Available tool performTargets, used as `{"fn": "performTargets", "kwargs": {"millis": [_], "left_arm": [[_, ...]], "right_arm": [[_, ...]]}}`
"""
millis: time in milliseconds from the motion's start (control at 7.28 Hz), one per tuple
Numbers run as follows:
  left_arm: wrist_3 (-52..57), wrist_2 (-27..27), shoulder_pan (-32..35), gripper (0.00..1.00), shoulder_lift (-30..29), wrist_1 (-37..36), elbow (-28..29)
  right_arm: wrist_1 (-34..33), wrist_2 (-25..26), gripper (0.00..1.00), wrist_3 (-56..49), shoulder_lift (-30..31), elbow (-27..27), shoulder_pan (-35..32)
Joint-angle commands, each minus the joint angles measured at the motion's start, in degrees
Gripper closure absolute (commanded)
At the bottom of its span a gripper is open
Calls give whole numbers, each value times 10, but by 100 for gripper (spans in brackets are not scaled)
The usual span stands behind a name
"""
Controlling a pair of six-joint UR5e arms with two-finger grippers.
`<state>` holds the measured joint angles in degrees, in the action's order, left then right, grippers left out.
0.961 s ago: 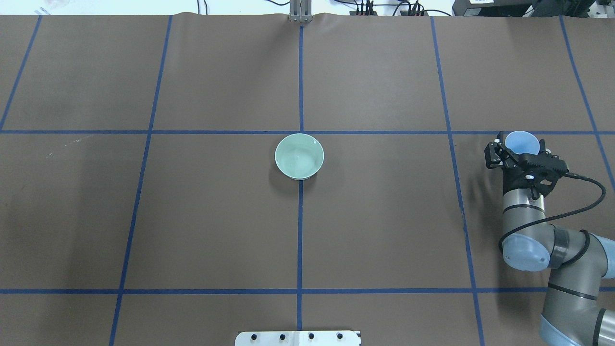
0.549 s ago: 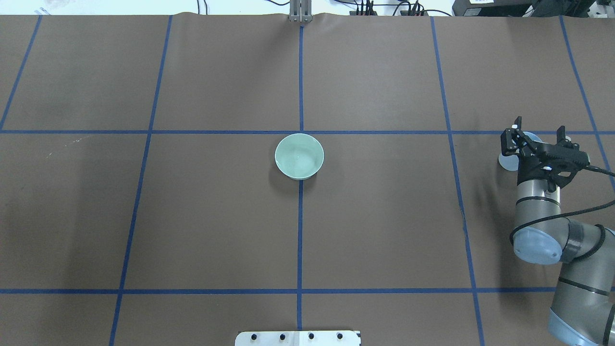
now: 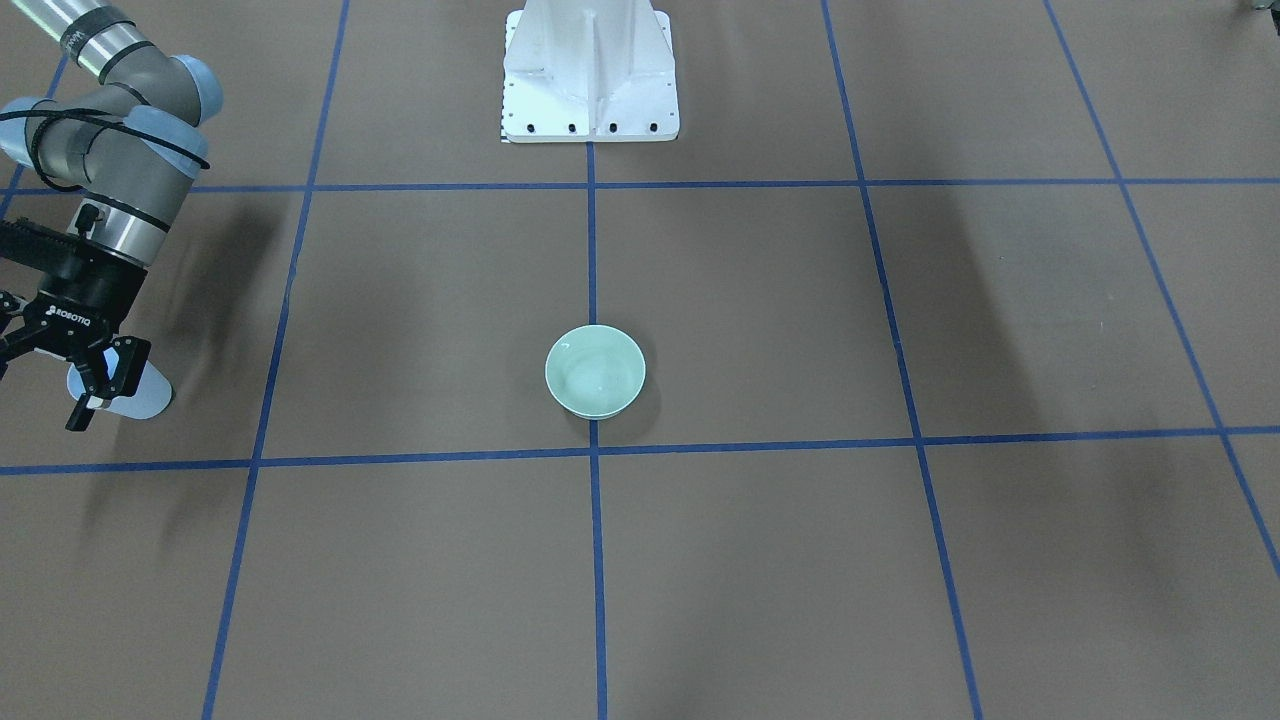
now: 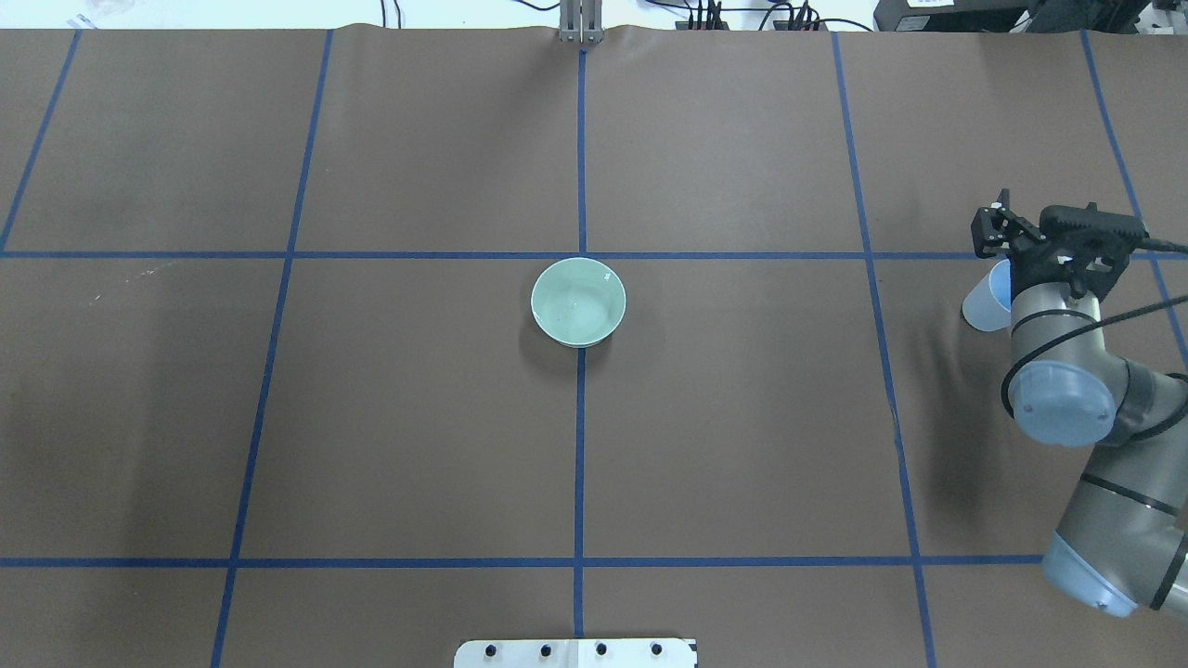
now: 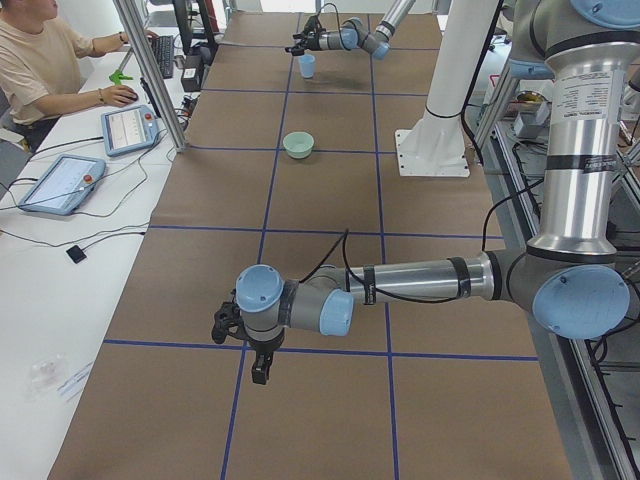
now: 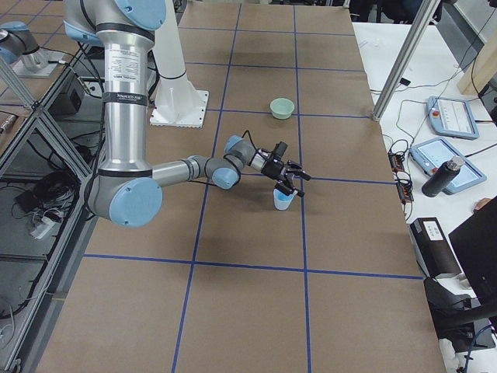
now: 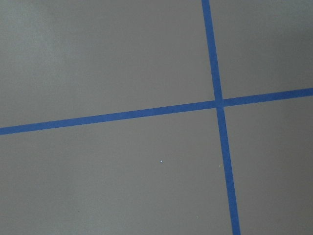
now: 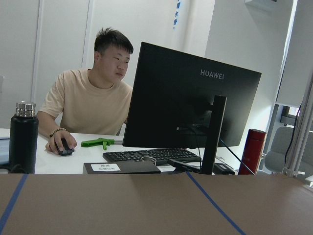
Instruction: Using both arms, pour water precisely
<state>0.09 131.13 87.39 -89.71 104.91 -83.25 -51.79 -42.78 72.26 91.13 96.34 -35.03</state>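
The cup stands upright on the table. In the overhead view it is far out at 3 o'clock from the bowl, well apart from it and just past a blue tape line. The bowl sits at the table's middle, on the centre tape line.

The right gripper hangs over the cup with its jaws spread wide and nothing between them. From overhead the cup lies at about 8 o'clock of the gripper, half hidden under the wrist of the right arm. In the front-facing view the cup shows at 4 o'clock of the gripper, just behind the one finger that is fully in frame; the other finger is cut by the picture's edge. In the right side view the cup is at 6 o'clock of the gripper, right below it. I cannot tell whether the lower fingertip touches the rim.

The right wrist view looks level over the table's far edge at a person seated at a desk with a monitor, a keyboard and a black bottle.

The left gripper shows only in the left side view, low over the table near a tape crossing, at 6 o'clock of the bowl there and well apart from both bowl and cup. It is open. The left wrist view shows only brown table and crossing tape.
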Motion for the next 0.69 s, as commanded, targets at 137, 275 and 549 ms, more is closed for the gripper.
{"fn": "performTargets", "kwargs": {"millis": [137, 275, 549], "left_arm": [[-2, 0, 0, 0, 0, 1, -3], [-2, 0, 0, 0, 0, 1, -4], [-2, 0, 0, 0, -1, 1, -6]], "right_arm": [[-4, -292, 1, -158, -27, 3, -120], [-9, -381, 1, -184, -25, 2, -162], [-45, -519, 1, -304, -25, 2, -234]]}}
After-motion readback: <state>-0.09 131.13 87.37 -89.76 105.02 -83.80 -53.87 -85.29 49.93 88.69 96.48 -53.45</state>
